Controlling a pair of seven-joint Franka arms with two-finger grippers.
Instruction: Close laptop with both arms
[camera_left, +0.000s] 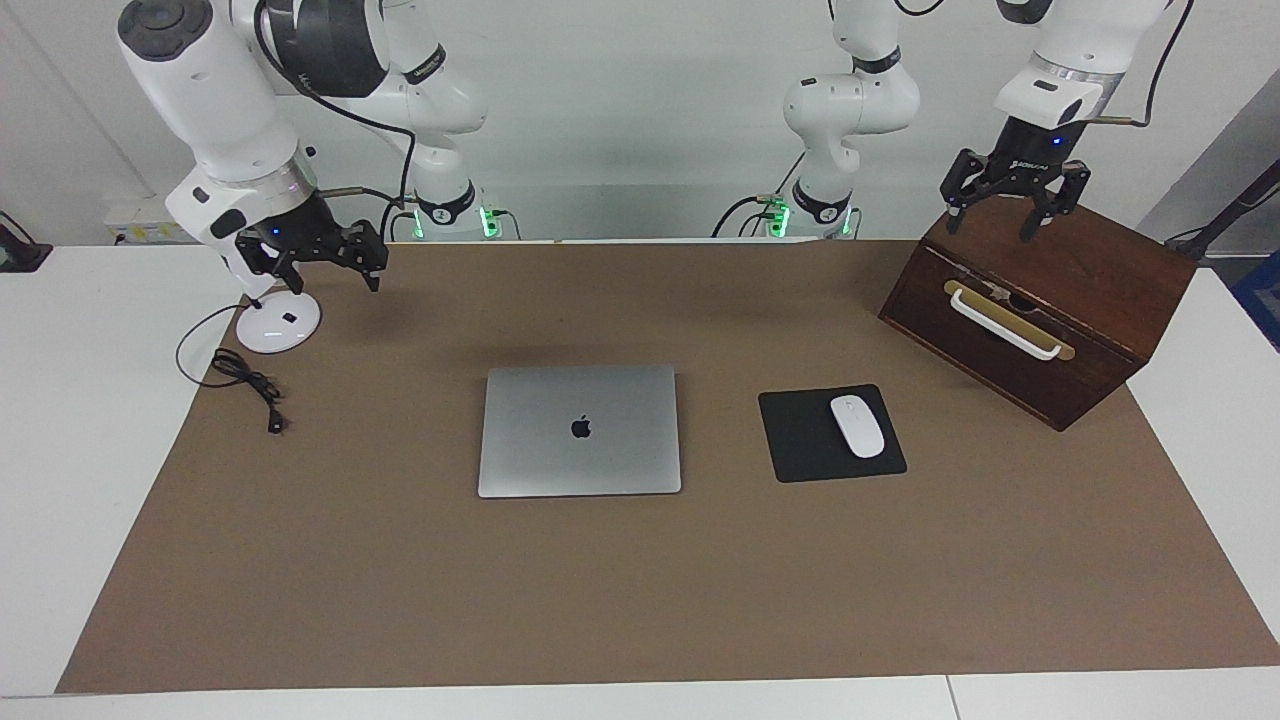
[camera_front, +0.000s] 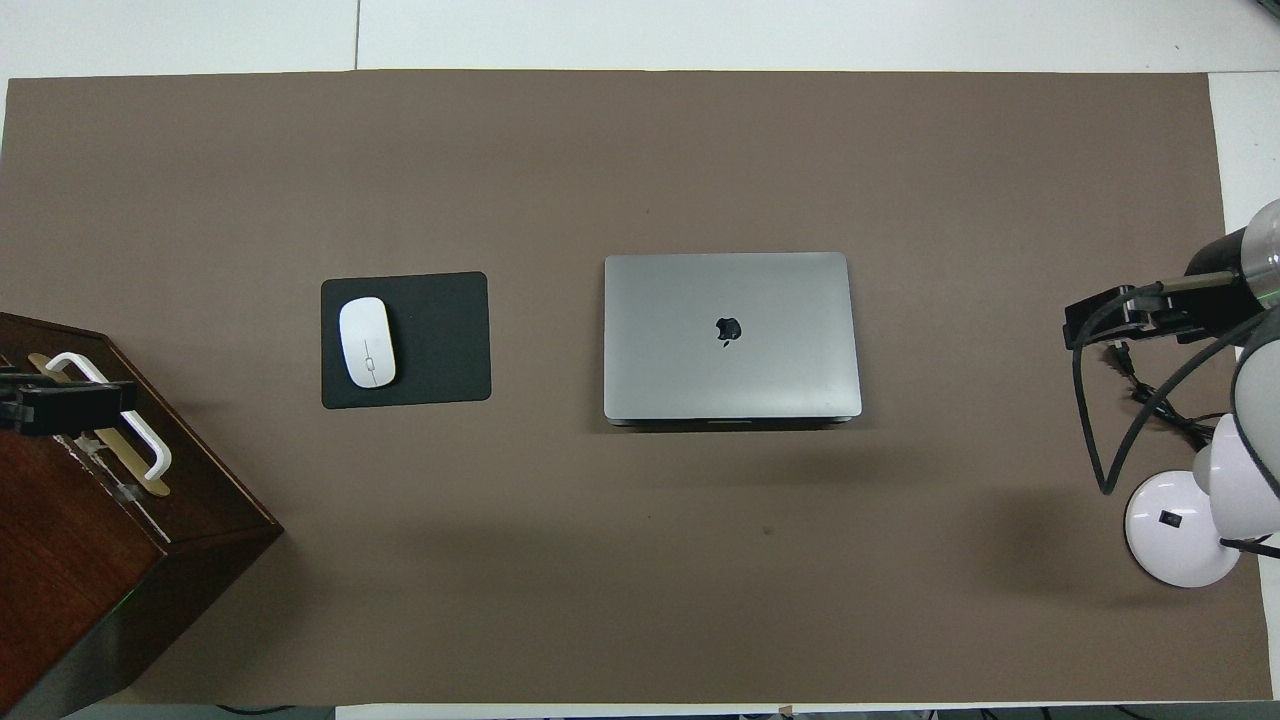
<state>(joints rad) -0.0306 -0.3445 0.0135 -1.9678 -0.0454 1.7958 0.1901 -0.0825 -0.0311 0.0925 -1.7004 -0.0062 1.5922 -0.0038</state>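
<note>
The silver-grey laptop (camera_left: 580, 430) lies flat on the brown mat in the middle of the table, lid down, with the dark apple logo facing up; it also shows in the overhead view (camera_front: 730, 335). My left gripper (camera_left: 1003, 225) hangs open and empty over the wooden box (camera_left: 1050, 300) at the left arm's end; it shows in the overhead view (camera_front: 62, 405) too. My right gripper (camera_left: 318, 272) hangs open and empty over the mat near the black cable at the right arm's end, also seen from overhead (camera_front: 1110, 325). Neither gripper touches the laptop.
A black mouse pad (camera_left: 795, 445) with a white mouse (camera_left: 857, 426) lies beside the laptop toward the left arm's end. The dark wooden box has a white handle (camera_left: 1003, 325). A black cable (camera_left: 250, 380) lies by the lamp base.
</note>
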